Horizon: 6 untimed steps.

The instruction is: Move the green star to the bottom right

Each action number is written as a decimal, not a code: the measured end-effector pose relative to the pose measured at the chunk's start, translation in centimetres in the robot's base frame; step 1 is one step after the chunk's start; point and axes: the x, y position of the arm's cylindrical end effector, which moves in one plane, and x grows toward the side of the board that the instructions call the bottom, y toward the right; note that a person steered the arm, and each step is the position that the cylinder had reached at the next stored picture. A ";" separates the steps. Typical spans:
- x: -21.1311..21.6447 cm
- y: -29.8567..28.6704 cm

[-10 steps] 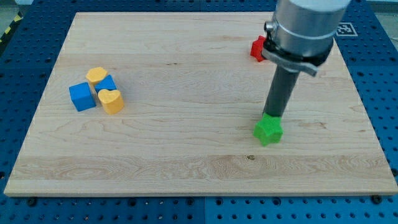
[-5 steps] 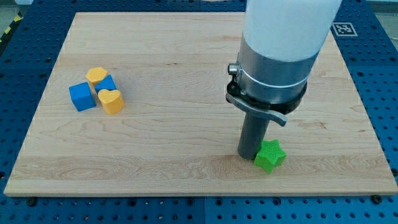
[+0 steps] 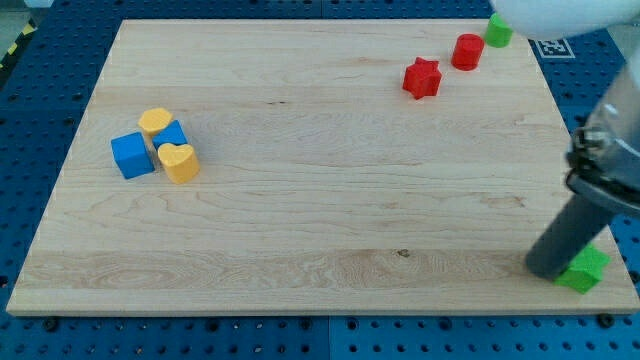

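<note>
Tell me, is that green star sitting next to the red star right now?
No, the green star sits at the board's bottom right corner beside my tip, while the red star is far off near the view's top.

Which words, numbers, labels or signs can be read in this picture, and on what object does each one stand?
No readable words or numbers anywhere.
A black-and-white square marker lies beside the board's top right corner, partly hidden; it is a pattern, not text.
A yellow-and-black striped strip at the view's top left carries no letters.
The blocks, such as the green star beside my tip, carry no labels.
</note>
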 end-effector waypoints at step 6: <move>-28.9 -19.0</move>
